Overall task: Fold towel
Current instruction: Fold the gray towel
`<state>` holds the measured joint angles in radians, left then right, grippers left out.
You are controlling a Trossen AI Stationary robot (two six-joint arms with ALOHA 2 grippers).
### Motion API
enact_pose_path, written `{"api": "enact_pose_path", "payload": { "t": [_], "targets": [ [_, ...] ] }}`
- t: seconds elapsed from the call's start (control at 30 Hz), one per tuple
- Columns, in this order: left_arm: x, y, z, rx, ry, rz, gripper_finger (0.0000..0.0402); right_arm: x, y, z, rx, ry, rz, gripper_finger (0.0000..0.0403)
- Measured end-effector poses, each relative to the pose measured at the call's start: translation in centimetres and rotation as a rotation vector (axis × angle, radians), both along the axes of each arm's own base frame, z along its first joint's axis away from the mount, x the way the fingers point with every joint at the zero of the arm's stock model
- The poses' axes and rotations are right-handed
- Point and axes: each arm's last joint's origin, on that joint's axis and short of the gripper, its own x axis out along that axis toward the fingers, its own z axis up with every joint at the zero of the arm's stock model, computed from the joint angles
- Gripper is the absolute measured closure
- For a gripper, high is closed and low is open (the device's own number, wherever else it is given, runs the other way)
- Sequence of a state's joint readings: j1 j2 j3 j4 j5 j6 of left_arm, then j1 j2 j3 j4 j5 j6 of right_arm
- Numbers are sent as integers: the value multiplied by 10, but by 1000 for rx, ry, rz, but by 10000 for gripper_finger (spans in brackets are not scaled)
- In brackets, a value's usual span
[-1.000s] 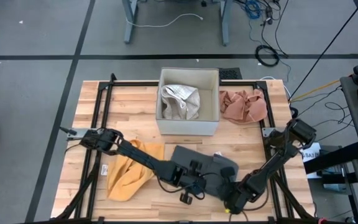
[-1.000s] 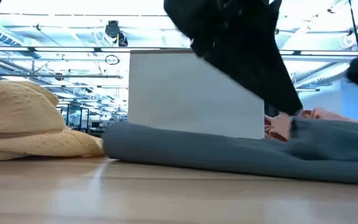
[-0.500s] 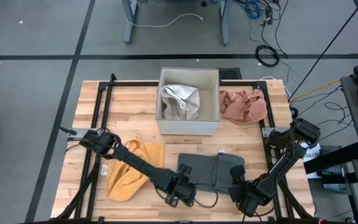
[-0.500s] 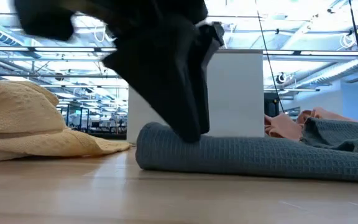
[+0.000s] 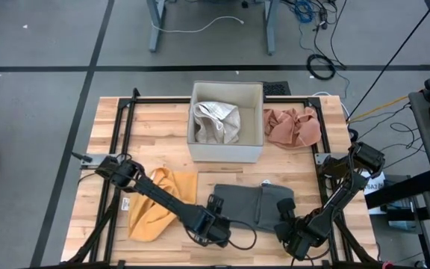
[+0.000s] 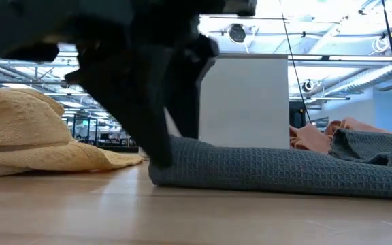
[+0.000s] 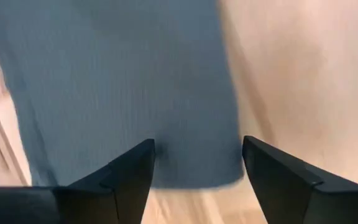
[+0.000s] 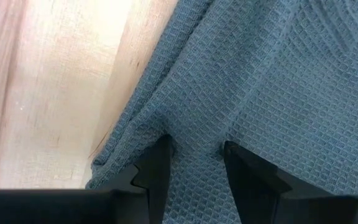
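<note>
Reaching: left tool [image 7: 197, 163] now spread wide at grey towel [image 5: 254, 203] edge | right tool [image 8: 194, 163] still pinching fabric | towel folded, lying on worktop [image 5: 163, 123] before white box [image 5: 226, 146] | fold laid.

A box [image 5: 226, 142] stands at the back middle of the counter [image 5: 163, 123], with a crumpled cloth [image 5: 216, 122] inside it. Just to its right, on the counter, lies another bunched cloth [image 5: 293, 127]. In front of the box a towel [image 5: 248, 203] lies folded flat near the front edge. To the left of the towel, just beside it, a third cloth [image 5: 157, 205] lies in a heap. The left end effector [image 5: 213, 228] sits at the towel's front left corner, and the right end effector [image 5: 291, 233] at its front right corner, resting on the fabric.
</note>
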<state>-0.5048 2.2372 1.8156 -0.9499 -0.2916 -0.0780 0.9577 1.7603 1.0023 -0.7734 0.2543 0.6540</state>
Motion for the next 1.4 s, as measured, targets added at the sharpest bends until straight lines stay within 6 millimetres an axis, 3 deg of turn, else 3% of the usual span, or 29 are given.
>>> {"api": "enact_pose_path", "payload": {
  "t": [0.27, 0.53, 0.77, 1.1, 1.4],
  "targets": [
    [-5, 2, -21, -17, 15, 5, 145, 0, 0, 0, 2, -2, -1, 262],
    [-7, -3, -24, 20, -35, 6, 151, 0, 0, 1, 5, -5, -15, 262],
    [-7, -4, -25, 29, -50, 8, 235, 1, 1, 3, 7, -7, -16, 262],
    [-8, -3, -26, 131, -69, -37, 386, 8, 5, 28, -77, -102, -132, 262],
    [-14, -14, -24, 308, -150, -66, 396, 21, -1, 31, -84, -300, -314, 261]
  ]
}}
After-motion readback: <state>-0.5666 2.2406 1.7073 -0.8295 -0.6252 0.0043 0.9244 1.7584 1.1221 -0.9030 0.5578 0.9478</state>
